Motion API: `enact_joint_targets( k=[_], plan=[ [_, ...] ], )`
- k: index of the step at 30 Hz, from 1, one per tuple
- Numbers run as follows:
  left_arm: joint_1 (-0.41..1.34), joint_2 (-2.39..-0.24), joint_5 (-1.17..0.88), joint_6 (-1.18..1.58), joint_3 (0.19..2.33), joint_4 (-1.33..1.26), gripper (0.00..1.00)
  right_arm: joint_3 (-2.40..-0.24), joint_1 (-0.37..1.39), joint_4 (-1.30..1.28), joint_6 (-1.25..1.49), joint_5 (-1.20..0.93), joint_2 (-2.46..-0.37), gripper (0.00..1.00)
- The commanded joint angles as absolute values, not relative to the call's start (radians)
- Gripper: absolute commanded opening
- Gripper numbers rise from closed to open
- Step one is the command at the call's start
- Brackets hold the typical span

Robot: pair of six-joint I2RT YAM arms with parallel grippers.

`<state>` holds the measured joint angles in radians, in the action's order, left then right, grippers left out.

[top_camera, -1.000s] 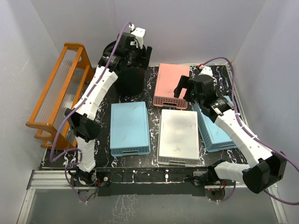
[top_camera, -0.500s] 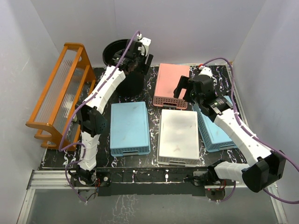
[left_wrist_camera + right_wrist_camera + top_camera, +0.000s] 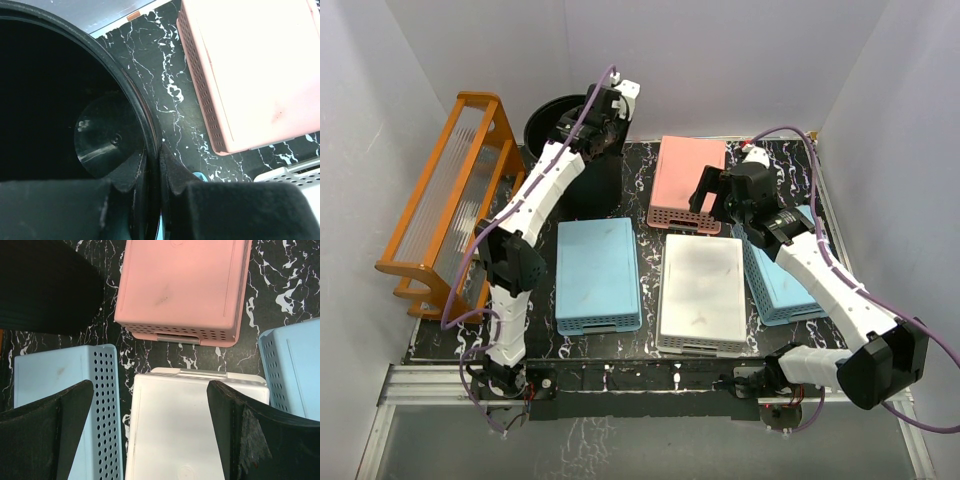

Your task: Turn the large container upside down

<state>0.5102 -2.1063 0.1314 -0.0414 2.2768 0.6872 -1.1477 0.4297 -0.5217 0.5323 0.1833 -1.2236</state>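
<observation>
Container: the large container (image 3: 592,182) stands at about 11 o'clock on the table (image 3: 645,345), mouth up and leaning a little. You haven't inverted it yet.
Change: in the last second its open mouth has slid out toward 8 o'clock, and it now shows clear of the wrist that was covering it.
Meaning: you can take this as the start of the tip. The whole turn remains to be done.
Base: you can't tell whether it has left the table.
Left gripper (image 3: 152,167): clenched on the rim, with one finger (image 3: 127,172) inside the wall and the other outside.
Right gripper (image 3: 150,420): spread wide and carrying nothing. It hangs at about 1 o'clock, above the gap between the pink basket (image 3: 688,180) and the white basket (image 3: 700,290).
Neighbours: the orange rack (image 3: 445,205) is close by at 9 o'clock. The pink basket sits just beside the bin, toward 3 o'clock.
Risk: you hold only a thin rim, so the bin may swing or slip as it rolls over.
</observation>
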Motion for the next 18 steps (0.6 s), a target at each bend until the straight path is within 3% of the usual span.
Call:
enact_joint_targets(
  k=[1, 9, 14, 18],
  plan=[
    [0.515, -1.997, 0.092, -0.035, 2.328, 0.683, 0.00, -1.140, 0.426, -0.468, 0.549, 0.169, -1.220, 0.98],
    [0.515, -1.838, 0.029, 0.059, 2.386, 0.594, 0.00, -1.152, 0.396, -0.422, 0.541, 0.031, -1.262, 0.98],
    [0.515, -1.719, -0.023, 0.135, 2.344, 0.544, 0.00, -1.155, 0.288, -0.292, 0.541, -0.302, -1.297, 0.98],
    [0.514, -1.639, -0.013, 0.171, 2.302, 0.524, 0.00, -1.076, 0.152, 0.017, 0.684, -0.599, -1.301, 0.98]
  ],
)
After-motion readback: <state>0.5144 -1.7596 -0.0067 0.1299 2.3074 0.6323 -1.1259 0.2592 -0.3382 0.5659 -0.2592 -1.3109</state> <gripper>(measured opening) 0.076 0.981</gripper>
